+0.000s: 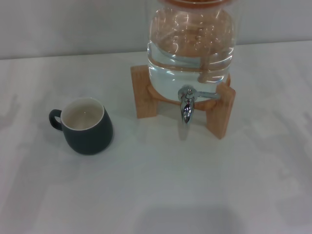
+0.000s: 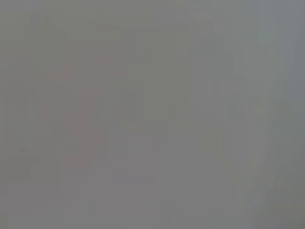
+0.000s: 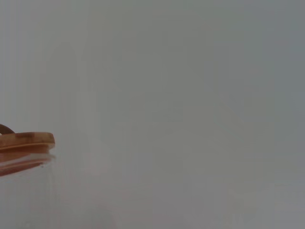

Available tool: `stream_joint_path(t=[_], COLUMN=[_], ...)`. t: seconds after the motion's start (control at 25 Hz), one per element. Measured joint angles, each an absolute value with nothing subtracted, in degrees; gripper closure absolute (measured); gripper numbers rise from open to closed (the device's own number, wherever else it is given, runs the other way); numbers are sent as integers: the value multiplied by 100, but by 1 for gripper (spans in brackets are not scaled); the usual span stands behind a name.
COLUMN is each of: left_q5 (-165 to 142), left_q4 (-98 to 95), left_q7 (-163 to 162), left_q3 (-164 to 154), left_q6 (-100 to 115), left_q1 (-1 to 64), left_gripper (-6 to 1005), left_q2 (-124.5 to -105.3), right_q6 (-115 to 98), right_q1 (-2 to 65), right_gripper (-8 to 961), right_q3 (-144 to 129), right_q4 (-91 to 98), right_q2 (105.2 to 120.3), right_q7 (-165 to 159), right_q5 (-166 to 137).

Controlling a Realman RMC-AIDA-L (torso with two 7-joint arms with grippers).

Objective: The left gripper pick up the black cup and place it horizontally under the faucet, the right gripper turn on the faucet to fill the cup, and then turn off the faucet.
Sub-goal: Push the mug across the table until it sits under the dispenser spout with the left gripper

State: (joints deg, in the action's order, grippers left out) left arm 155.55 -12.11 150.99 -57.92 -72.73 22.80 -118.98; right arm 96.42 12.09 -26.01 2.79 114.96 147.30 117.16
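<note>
Head view: nothing is yet done. The cup stands upright on the surface, lower left of the faucet, well apart and empty. Neither end effector is seen, so their state cannot be told; all steps remain.

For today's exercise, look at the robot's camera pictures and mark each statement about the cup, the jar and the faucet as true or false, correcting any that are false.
1. The black cup stands upright on the table. True.
2. The cup sits directly under the faucet. False: it stands well off to the robot's left of it.
3. The glass jar holds water. True.
4. The left gripper is holding the cup. False: neither gripper shows in any view, and nothing touches the cup.
5. The jar rests on a wooden stand. True.
6. Water is running from the faucet. False: no stream shows below the spout.
</note>
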Motion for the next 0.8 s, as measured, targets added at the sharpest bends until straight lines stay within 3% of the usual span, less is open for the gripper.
stream_joint_path(t=[0.52, 0.8], left_q5=[15232, 13865], left_q4=[-1280, -2105], left_q7=[14829, 13373], left_q3=[-5792, -5786], left_q6=[-7313, -7386], left_q1=[2237, 1521], left_gripper=[115, 117], left_q2=[-11885, -11657], right_q6=[9685, 9644], right_q1=[1198, 1131], right_gripper=[186, 186], right_q3=[-2578, -2530], right_q4=[310, 537], right_q2=[11493, 11481], right_q7=[14730, 14687], right_q5=[11716, 11759])
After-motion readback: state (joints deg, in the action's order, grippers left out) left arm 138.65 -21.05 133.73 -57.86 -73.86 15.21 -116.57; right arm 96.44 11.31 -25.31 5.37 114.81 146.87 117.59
